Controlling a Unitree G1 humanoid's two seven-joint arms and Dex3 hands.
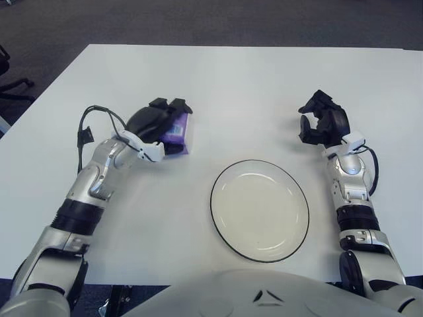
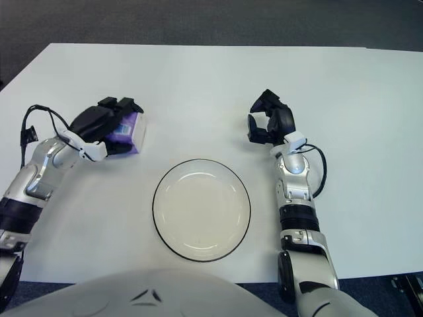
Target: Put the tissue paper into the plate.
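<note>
A purple and white tissue pack (image 1: 176, 134) lies on the white table (image 1: 244, 92) at the left. My left hand (image 1: 160, 120) covers it from above, its fingers curled around the pack, which also shows in the right eye view (image 2: 127, 132). A white plate (image 1: 260, 209) with a dark rim sits empty near the table's front, to the right of the pack. My right hand (image 1: 317, 120) shows above the table beyond the plate's right side, fingers loosely curled and holding nothing.
The table's far edge meets a dark carpet (image 1: 198, 20). A black cable (image 1: 92, 119) loops off my left forearm. A chair base (image 1: 13, 86) shows at the far left edge.
</note>
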